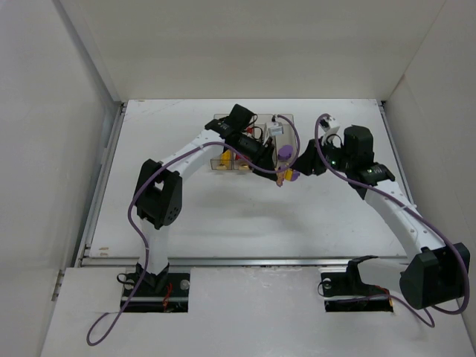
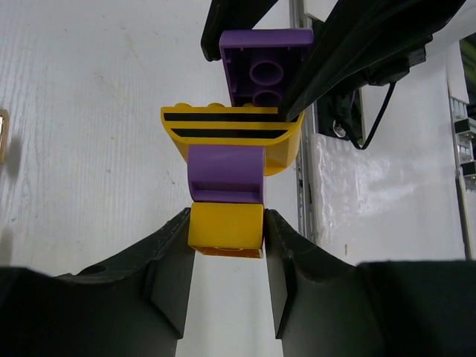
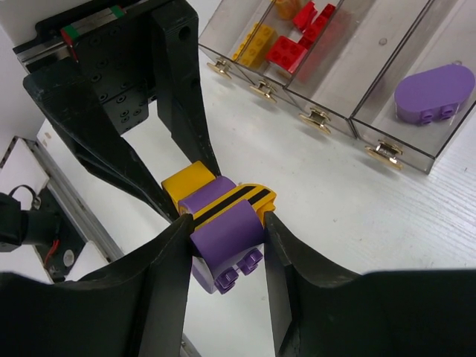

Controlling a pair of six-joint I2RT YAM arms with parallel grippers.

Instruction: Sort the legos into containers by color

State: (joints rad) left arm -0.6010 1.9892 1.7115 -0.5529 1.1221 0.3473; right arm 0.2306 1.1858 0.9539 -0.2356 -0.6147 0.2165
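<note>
containers [image 3: 401,137]: four clear bins joined in a row at the back of the white table [image 1: 223,216]. The left end bin holds yellow bricks [image 3: 256,44], the one beside it holds red bricks [image 3: 297,44], and the right end bin holds a purple oval piece [image 3: 433,93].
left gripper [image 2: 228,223]: just in front of the containers' right end, closed tight on the yellow end of the lego cluster [image 2: 232,134], with both fingers flat against its sides.
lego cluster: yellow and purple pieces stuck together, one yellow piece with black stripes. It is held above the table between the two grippers, just in front of the containers.
right gripper [image 3: 227,223]: facing the left one in front of the containers' right corner, clamped on the cluster's purple end.
</note>
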